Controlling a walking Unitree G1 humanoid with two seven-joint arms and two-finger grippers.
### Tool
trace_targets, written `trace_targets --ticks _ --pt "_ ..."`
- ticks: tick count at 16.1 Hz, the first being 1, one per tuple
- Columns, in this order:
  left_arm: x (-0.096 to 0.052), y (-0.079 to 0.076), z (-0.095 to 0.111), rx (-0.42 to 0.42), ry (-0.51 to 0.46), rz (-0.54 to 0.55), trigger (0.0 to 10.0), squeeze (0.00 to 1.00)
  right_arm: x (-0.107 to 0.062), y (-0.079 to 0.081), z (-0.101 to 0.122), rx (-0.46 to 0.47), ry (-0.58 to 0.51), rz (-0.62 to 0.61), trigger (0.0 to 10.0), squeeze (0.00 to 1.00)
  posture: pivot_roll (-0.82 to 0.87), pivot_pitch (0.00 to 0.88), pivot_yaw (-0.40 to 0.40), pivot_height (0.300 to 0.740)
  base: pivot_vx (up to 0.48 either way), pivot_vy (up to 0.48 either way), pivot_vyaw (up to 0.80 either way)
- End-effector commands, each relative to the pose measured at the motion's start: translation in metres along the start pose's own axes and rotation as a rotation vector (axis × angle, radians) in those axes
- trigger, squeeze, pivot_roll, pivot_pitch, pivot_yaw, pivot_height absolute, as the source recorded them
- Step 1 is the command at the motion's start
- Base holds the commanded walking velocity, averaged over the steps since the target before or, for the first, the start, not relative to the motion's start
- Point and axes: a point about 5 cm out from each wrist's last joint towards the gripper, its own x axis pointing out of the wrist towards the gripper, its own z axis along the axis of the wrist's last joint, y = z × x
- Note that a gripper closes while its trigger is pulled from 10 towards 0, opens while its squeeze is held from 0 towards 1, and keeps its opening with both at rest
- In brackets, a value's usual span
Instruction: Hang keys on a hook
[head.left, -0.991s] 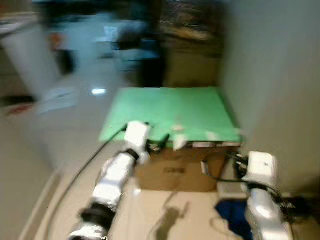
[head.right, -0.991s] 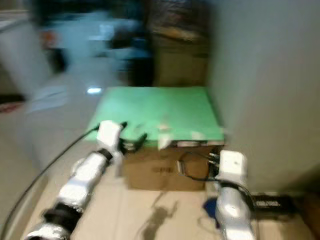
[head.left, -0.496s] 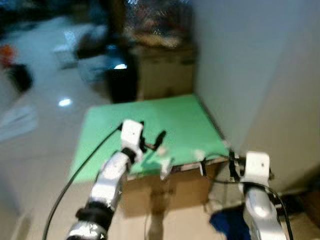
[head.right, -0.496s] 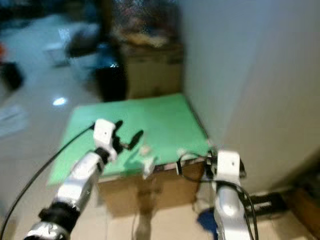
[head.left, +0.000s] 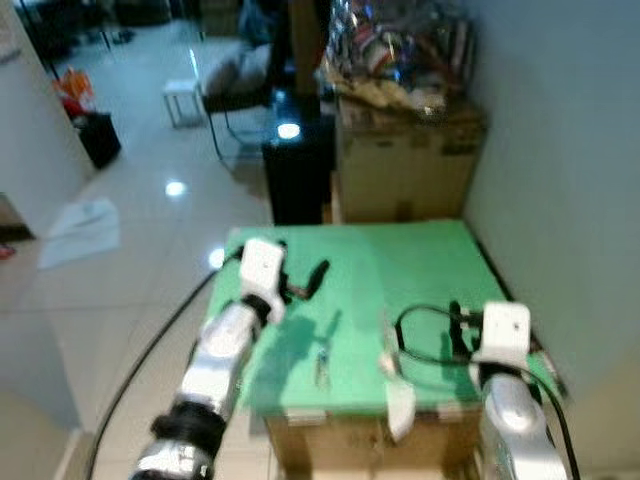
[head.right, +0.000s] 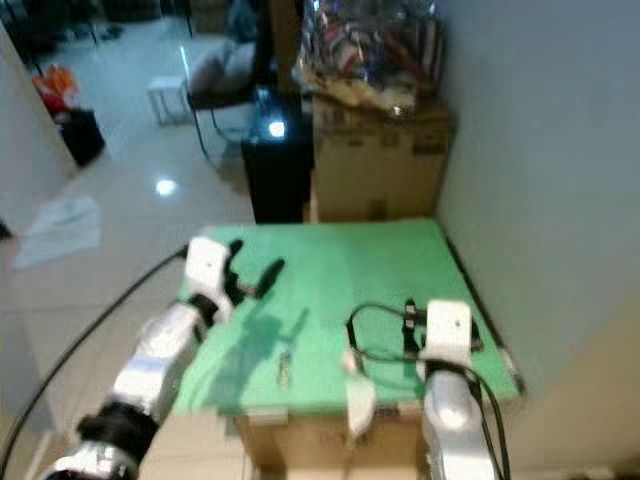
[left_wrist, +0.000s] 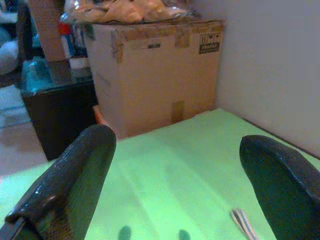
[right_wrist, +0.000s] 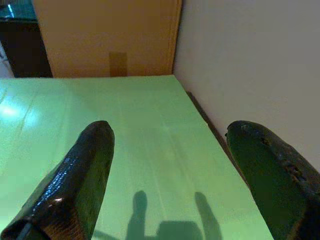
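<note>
We see our left gripper (head.left: 305, 280) held above the green surface (head.left: 420, 260), our right gripper (head.left: 455, 325) over its right side, keys (head.left: 322, 362) lying between them, a cardboard box (head.left: 405, 165) behind.

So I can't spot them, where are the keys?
The keys lie on the green mat, near its front edge, between the left gripper and right gripper.

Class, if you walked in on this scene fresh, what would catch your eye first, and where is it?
The bright green mat covering a cardboard box top dominates the middle. Above it hover the left gripper and right gripper, both open. A small metallic key-like object lies near the mat's front edge, and a large brown cardboard box stands behind against the wall.
</note>
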Motion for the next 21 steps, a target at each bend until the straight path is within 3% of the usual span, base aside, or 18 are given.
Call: trace_targets --ticks 1,3,6,8,12,14,17,21 --pt "0.002 -0.004 0.001 0.007 0.009 -0.013 10.0 0.0 0.0 -0.001 -0.005 0.044 0.039 0.009 10.0 0.0 -0.24 0.0 0.051 0.736 0.0 0.0 0.0" --pt "0.002 -0.003 0.001 0.009 0.013 -0.013 10.0 0.0 0.001 0.01 -0.01 0.177 0.108 0.063 10.0 0.0 -0.24 0.0 0.055 0.736 0.0 0.0 0.0" --pt "0.0 -0.002 0.001 0.005 0.013 -0.019 10.0 0.0 0.001 0.023 -0.015 0.29 0.18 0.123 10.0 0.0 -0.24 0.0 0.059 0.736 0.0 0.0 0.0" --pt "-0.002 0.0 0.001 0.006 0.015 -0.024 10.0 0.0 -0.001 0.023 -0.024 0.335 0.252 0.079 10.0 0.0 -0.23 0.0 0.059 0.736 0.0 0.0 0.0" --pt "-0.007 0.003 0.005 0.009 -0.009 -0.059 10.0 0.0 -0.004 0.008 -0.037 0.191 0.291 -0.059 10.0 0.0 -0.22 0.0 0.066 0.736 0.0 0.0 0.0" --pt "-0.015 0.004 0.003 0.243 0.01 -0.126 10.0 0.0 -0.006 0.013 -0.047 0.177 0.348 -0.047 10.0 0.0 -0.21 0.0 0.077 0.736 0.0 0.0 0.0" --pt "-0.018 0.008 0.007 0.175 0.004 -0.148 10.0 0.0 -0.01 0.02 -0.069 0.208 0.456 -0.043 10.0 0.0 -0.19 0.0 0.083 0.736 0.0 0.0 0.0" --pt "-0.02 0.007 0.01 0.162 -0.021 -0.15 10.0 0.0 -0.012 0.01 -0.079 0.204 0.498 -0.115 10.0 0.0 -0.18 0.0 0.086 0.736 0.0 0.0 0.0"
